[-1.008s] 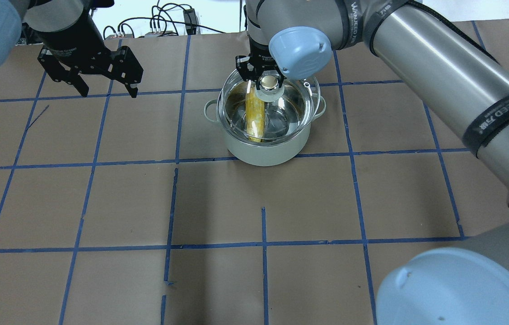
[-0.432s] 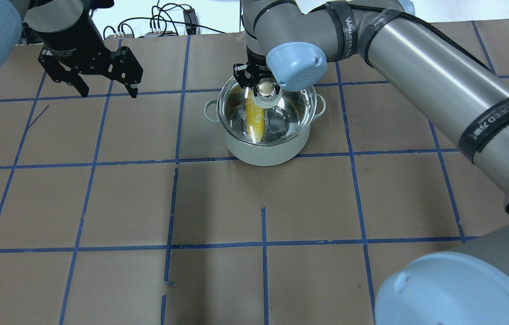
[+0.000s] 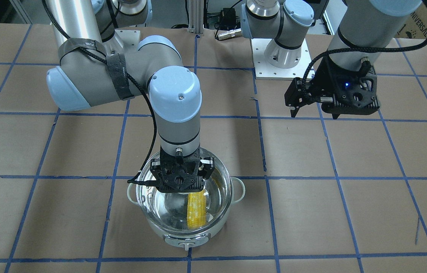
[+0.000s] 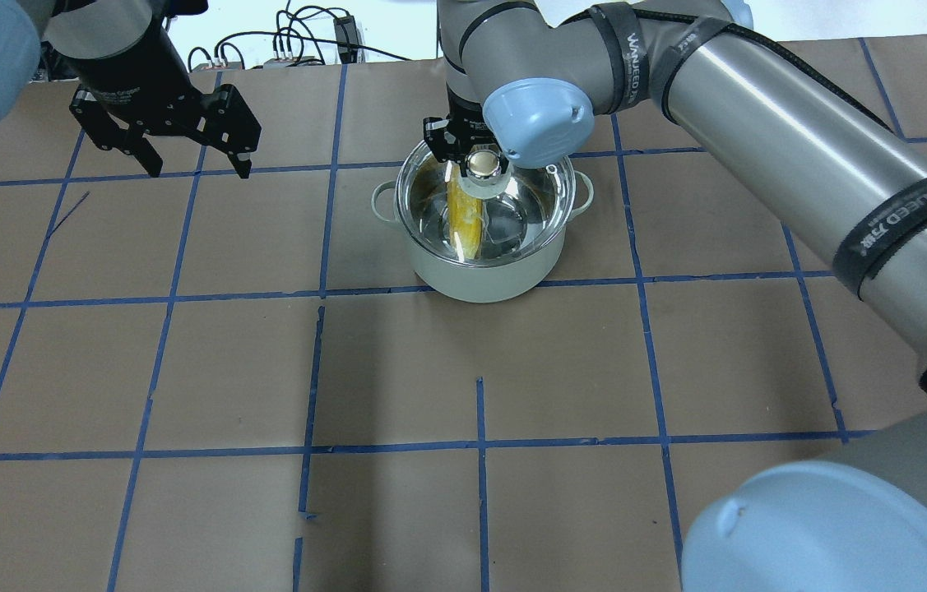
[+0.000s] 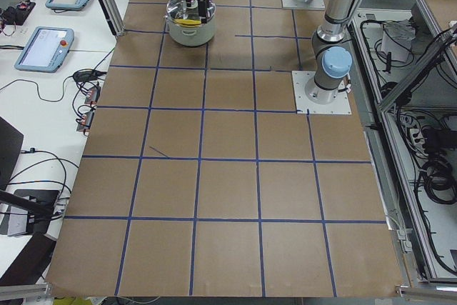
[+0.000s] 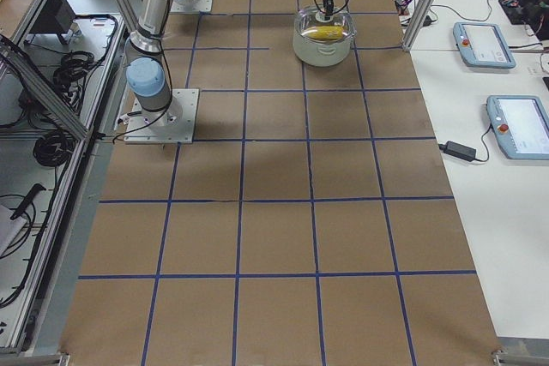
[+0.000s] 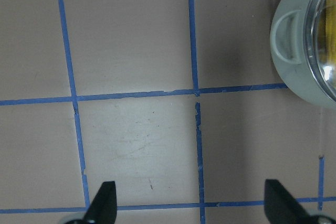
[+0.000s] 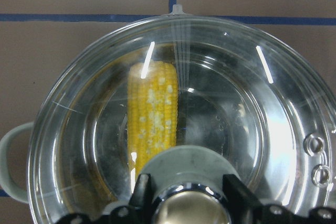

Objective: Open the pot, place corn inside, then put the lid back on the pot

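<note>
Right wrist-mounted view showed the right tool [image 8: 188, 203] clamped on the lid [image 8: 273, 103], seated on the pot [image 4: 484, 279] beneath. Relidding seemed done bar release and a straight lift; left tool [image 4: 200, 166] gaped, empty.

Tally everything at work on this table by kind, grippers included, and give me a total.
Pots: 1, the pot, pale grey-white.
Lids: 1, the lid, clear glass, sitting on the pot.
Corn: 1, the corn, yellow, inside the pot under the lid.
Grippers: 2, the left gripper, open and away from the pot, and the right gripper, closed on the lid.
Total: 5.
</note>
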{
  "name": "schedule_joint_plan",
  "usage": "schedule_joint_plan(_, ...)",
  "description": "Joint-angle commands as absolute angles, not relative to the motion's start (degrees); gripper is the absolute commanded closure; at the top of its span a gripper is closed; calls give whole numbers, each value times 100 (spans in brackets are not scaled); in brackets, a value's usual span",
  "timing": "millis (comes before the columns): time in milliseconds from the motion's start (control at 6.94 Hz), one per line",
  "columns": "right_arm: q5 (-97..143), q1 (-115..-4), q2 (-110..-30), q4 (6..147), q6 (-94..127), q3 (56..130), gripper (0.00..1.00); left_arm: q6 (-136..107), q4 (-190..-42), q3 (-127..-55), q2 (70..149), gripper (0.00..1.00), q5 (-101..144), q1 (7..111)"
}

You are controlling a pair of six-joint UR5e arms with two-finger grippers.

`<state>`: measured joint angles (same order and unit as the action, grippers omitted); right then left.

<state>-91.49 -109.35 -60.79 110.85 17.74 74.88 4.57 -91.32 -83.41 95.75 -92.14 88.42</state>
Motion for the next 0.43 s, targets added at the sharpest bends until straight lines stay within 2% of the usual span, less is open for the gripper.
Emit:
schedule_joint_plan(0, -9149, -10968, -6073, 11092, 1828, 7497, 93, 457, -9132, -8341, 9571, 0, -9211, 8842)
schedule_joint_plan(288, -9149, -10978, -6064, 11092, 1828, 7497, 93, 448, -9114, -8350, 9554, 0, -9246, 8842)
